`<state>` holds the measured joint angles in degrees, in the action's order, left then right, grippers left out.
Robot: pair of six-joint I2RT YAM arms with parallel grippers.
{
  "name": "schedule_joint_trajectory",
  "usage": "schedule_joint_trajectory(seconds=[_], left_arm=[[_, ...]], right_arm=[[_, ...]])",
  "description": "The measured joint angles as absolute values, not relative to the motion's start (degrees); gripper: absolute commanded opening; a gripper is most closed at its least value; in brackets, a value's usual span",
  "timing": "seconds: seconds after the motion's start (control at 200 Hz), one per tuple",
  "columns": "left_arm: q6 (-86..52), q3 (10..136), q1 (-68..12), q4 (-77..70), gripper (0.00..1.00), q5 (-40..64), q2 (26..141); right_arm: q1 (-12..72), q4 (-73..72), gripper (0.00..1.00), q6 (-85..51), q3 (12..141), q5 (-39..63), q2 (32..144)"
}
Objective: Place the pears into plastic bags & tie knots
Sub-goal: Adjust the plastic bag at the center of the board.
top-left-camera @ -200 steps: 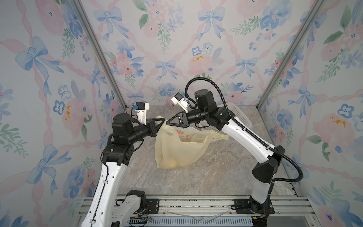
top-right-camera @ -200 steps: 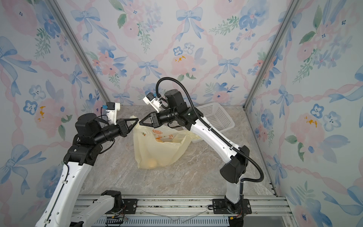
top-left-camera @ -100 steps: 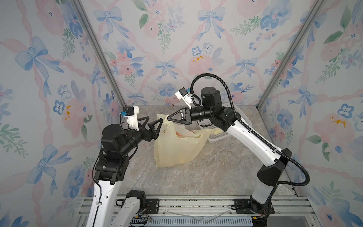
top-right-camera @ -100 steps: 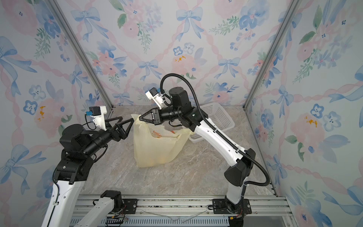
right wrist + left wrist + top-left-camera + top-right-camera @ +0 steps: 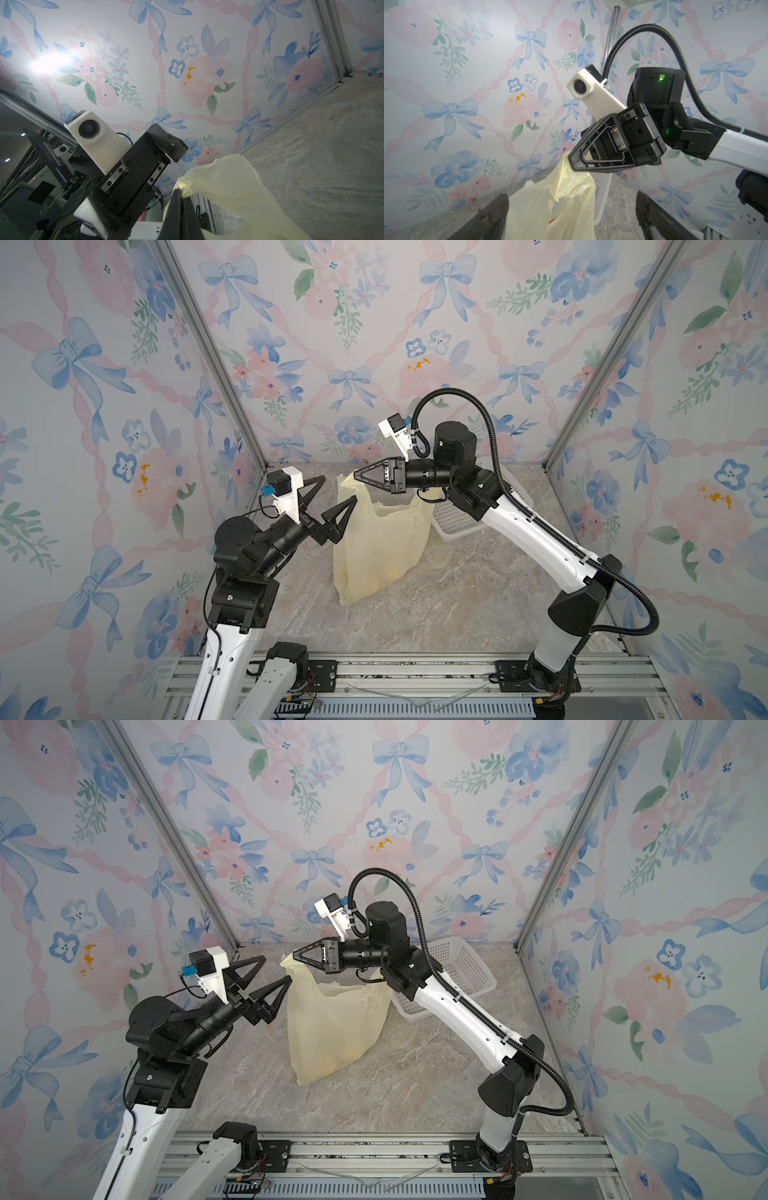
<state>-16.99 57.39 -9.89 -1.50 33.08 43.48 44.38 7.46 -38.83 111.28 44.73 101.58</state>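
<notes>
Plastic bag [image 5: 382, 547], just one, hangs pinched in the right gripper [image 5: 356, 476]; left gripper [image 5: 338, 488] gapes empty beside it

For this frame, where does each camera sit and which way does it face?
Top views: high at the front, looking down on the marble table, open left gripper, shut right gripper, translucent pale-yellow plastic bag and white perforated basket.
Left wrist: behind the left gripper, facing the right gripper pinching the bag; own fingers at the frame's edge.
Right wrist: faces the left gripper and floral wallpaper; own fingers hold the bag.
Shared: both wrist views show the bag.
</notes>
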Motion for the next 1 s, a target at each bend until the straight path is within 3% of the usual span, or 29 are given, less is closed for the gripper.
schedule_joint_trajectory(seconds=[0.2,0.52,0.57,0.64,0.825,1.0], left_arm=[[-14.8,56.2,-17.2,-5.2,0.93,29.5,48.9],[-15.8,47.7,-18.0,-15.3,0.37,26.2,49.5],[-16.2,46.8,-18.0,-16.6,0.40,26.4,49.5],[-16.4,45.6,-18.0,-18.4,0.53,27.1,49.4],[-16.7,44.3,-18.0,-21.8,0.55,28.6,49.3],[-16.5,44.1,-18.0,-23.3,0.36,30.6,49.3]], right_arm=[[45.1,7.0,0.00,-39.0,111.3,44.7,101.6],[45.6,7.3,0.00,-38.1,111.0,44.3,101.6],[45.6,7.5,0.00,-38.0,110.7,44.1,101.6],[45.6,7.6,0.00,-37.8,110.5,44.1,101.6],[45.6,8.3,0.00,-37.2,109.6,44.2,100.8],[45.6,10.0,0.00,-34.9,109.1,44.1,99.4]])
